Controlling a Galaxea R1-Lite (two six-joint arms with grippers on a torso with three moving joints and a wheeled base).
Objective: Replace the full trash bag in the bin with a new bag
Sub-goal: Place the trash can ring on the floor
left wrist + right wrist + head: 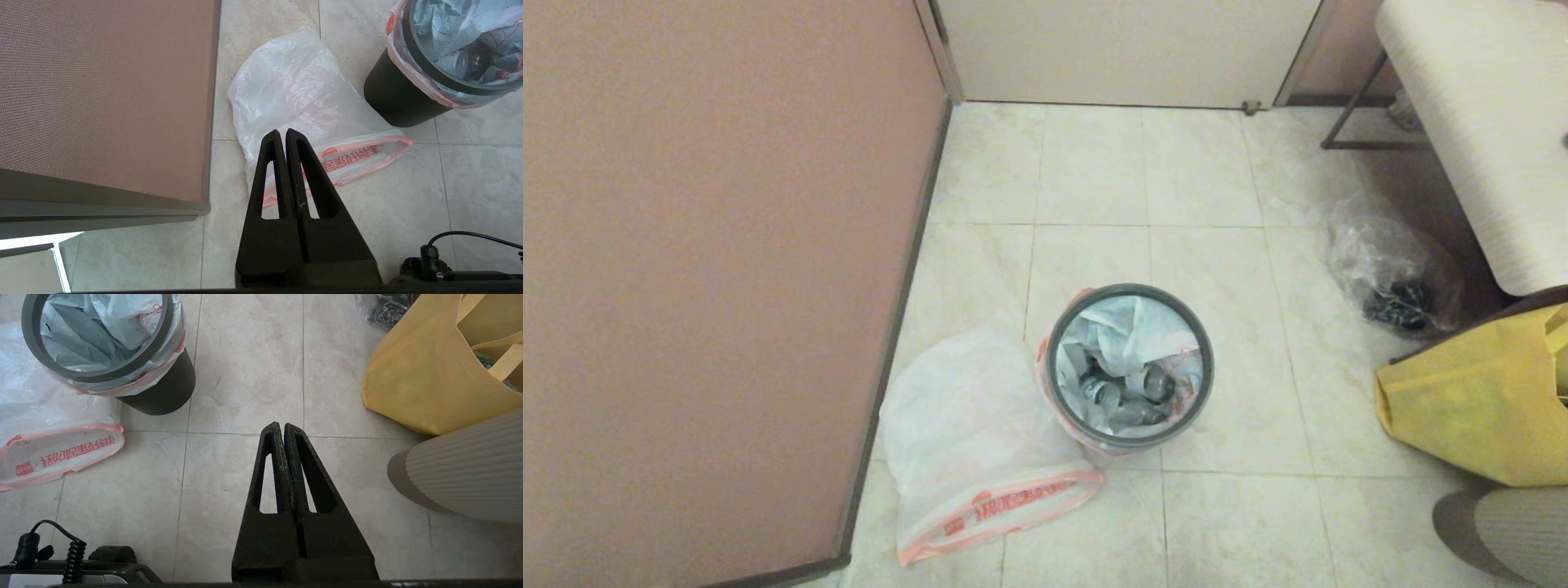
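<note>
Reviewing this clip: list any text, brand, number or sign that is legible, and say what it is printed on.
New bag, orange-pink mouth band: a row of red Chinese characters and a small red logo, seen reversed and upside down; I cannot read them with confidence.
Full trash bag in the bin: red print on crumpled folds, unreadable.
Plastic bottles: no label legible.
No other text visible.

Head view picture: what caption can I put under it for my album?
A full bag of bottles sits in the bin; a new bag lies flat on the floor beside it.
</note>
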